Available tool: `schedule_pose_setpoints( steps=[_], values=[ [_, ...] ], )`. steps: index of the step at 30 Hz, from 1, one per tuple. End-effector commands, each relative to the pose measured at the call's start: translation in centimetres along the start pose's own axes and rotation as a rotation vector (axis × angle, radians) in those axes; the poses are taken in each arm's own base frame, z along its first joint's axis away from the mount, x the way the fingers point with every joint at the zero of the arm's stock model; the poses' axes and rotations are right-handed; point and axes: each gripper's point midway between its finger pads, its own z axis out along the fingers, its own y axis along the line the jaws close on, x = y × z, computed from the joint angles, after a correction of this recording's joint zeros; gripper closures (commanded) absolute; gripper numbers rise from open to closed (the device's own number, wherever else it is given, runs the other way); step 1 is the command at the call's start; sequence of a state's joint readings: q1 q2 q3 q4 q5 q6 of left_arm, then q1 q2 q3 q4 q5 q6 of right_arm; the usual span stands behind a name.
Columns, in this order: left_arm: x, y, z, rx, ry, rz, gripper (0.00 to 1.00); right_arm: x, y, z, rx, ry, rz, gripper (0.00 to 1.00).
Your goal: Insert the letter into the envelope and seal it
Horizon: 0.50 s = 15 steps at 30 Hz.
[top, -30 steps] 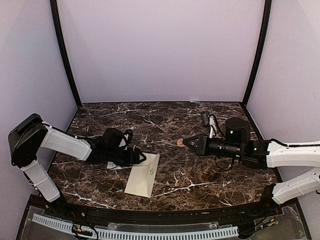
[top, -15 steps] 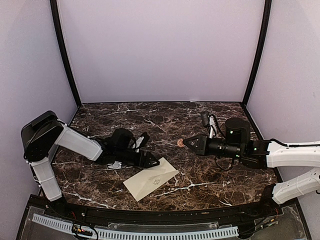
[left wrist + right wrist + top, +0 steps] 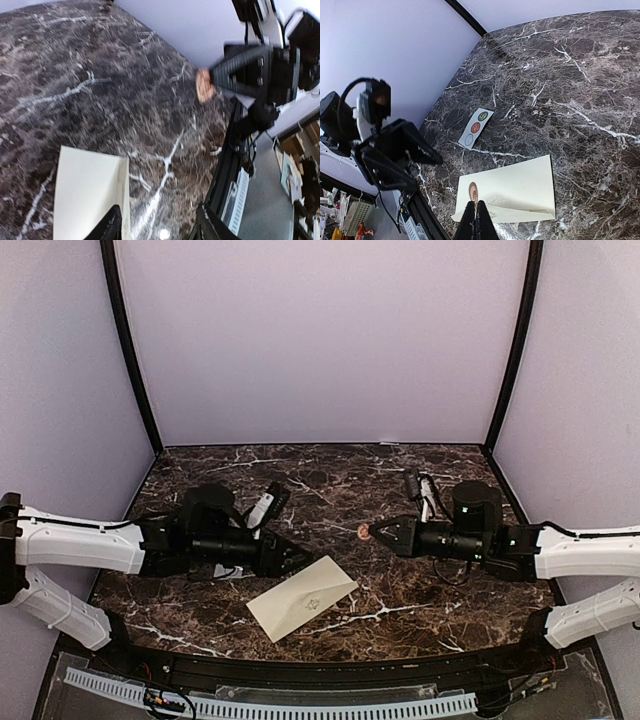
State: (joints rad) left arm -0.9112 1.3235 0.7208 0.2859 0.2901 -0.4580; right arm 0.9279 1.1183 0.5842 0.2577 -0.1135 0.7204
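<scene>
Cream-beige paper, the envelope (image 3: 303, 597) lies flat on the dark marble tabletop (image 3: 400, 480). Its long axis slants from near left to far right, and its far-right short end points toward the right gripper (image 3: 373, 533). It sits just ahead of and below the left gripper (image 3: 303, 562), whose fingers stand apart with bare marble between them. One fingertip (image 3: 112, 227) hangs over the envelope's edge, though contact cannot be told. The right gripper's fingers are pressed together, pinching a small reddish round sticker (image 3: 364, 532) at their tip, with the envelope off to its near left. A sticker strip (image 3: 476, 128) lies beside the left gripper. A second ago the envelope ran almost straight near-to-far and has since turned to this slant. The left arm has risen higher and stretched out from the left, while the right gripper has barely shifted.
</scene>
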Motion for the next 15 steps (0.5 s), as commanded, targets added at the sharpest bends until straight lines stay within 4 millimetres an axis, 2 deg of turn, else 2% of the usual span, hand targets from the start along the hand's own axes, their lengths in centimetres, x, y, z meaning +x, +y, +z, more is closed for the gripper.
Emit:
schedule_pose_setpoints(
  steps=[1, 4, 9, 15],
  values=[
    [6.6, -1.1, -0.4, 0.019, 0.175, -0.033, 0.55, -0.3, 0.7, -0.3, -0.039, -0.013, 0.008, 1.00],
    [8.4, -2.2, -0.3, 0.045, 0.215, -0.055, 0.59, 0.0, 0.9, 0.0, -0.056, -0.003, 0.011, 1.00],
    [11.2, -1.8, 0.3, 0.046, 0.283, -0.098, 0.64, 0.7, 1.0, 0.7, -0.061, 0.013, 0.013, 1.00],
    [12.4, -1.3, 1.3, 0.045, 0.310, -0.106, 0.66, 1.6, 0.9, 1.4, -0.061, 0.040, 0.015, 1.00]
  ],
)
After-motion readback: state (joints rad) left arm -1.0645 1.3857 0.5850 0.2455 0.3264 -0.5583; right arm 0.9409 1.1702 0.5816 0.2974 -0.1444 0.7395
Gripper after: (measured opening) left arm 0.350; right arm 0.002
